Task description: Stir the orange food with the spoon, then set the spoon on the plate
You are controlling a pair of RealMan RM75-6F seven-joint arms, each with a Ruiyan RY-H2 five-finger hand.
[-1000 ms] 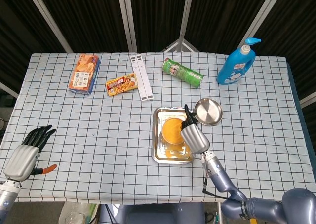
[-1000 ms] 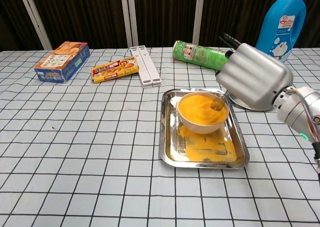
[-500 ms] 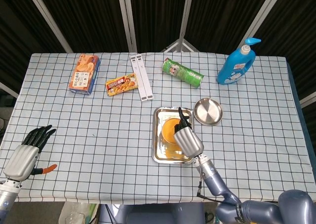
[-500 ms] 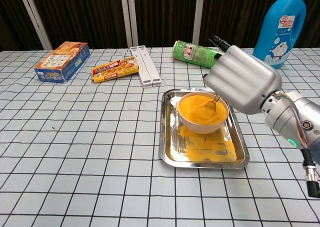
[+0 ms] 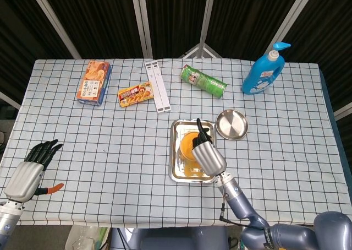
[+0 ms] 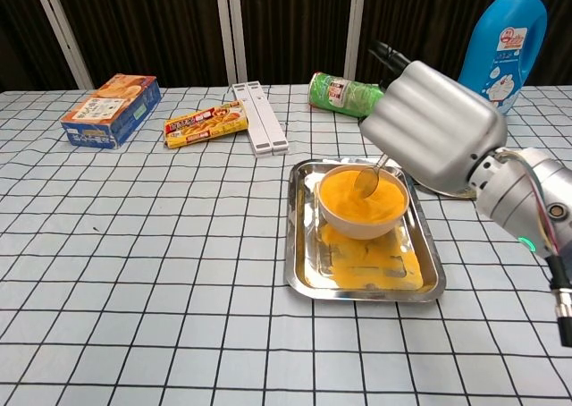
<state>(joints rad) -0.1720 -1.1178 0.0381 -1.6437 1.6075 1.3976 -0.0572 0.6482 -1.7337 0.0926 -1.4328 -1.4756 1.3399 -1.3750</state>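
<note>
While the left hand [image 5: 28, 172] lies open and empty at the table's [image 5: 110, 167] near left corner, the right hand [image 6: 433, 129] grips the spoon [image 6: 367, 180], its tip in the orange food [image 6: 361, 198]. Just right of the tray [image 6: 302, 276] sits the plate [image 5: 231, 124].

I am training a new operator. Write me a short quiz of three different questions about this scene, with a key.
1. True or false: the spoon already lies on the plate.
2. Multiple choice: the bowl of orange food stands in (A) the metal tray, (B) the round plate, (C) directly on the tablecloth.
3. Fill in: the robot's ____ hand holds the spoon.

Key:
1. False; the spoon's tip is in the orange food.
2. A
3. Right; the right hand is over the bowl, and the left hand holds nothing, near the table's edge.
</note>
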